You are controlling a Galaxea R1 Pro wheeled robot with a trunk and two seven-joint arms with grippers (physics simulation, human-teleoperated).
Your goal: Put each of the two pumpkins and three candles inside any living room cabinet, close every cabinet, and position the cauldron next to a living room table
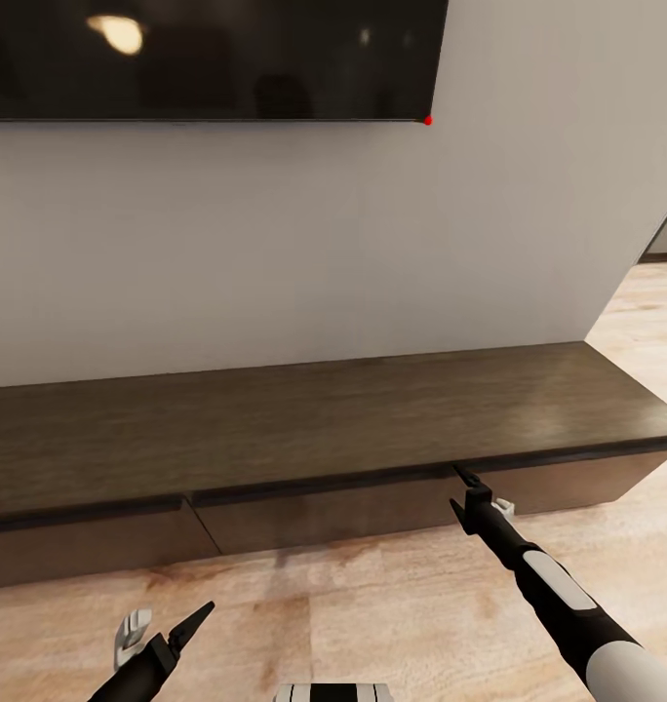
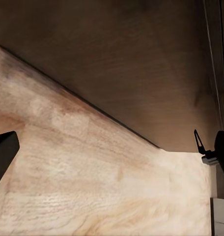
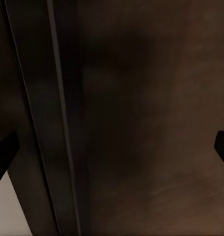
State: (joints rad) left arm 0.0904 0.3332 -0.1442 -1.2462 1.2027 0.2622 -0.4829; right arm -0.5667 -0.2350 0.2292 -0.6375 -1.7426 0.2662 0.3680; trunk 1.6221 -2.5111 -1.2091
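From the head camera: the robot faces the long, low dark-brown cabinet (image 1: 304, 429) beneath a wall-mounted television (image 1: 207, 58), all three drawer fronts in view flush and shut. The right claw (image 1: 473, 495) is stretched forward to the top edge of the drawer front (image 1: 324, 517) just right of centre, its tips at the seam under the cabinet's top; whether it is released or clenched cannot be told from here. The left claw (image 1: 168, 629) hangs low and near over the wooden floor (image 1: 372, 614), fingers spread, grasping nothing. No pumpkin or candle is in sight.

From the left wrist: pale floorboards (image 2: 92, 187) meet the dark cabinet face (image 2: 131, 64), with the right arm's claw (image 2: 205, 147) at the far edge.

From the right wrist: the dark drawer front (image 3: 141, 123) sits very close, a thin seam (image 3: 58, 113) running across it, and both fingertips (image 3: 4, 155) stand wide apart, so this claw is released.

The step appears to be opening a drawer. With no handle, the tips should likely hook well into the top seam, and the pull should run straight back, away from the wall, so they do not slip off.
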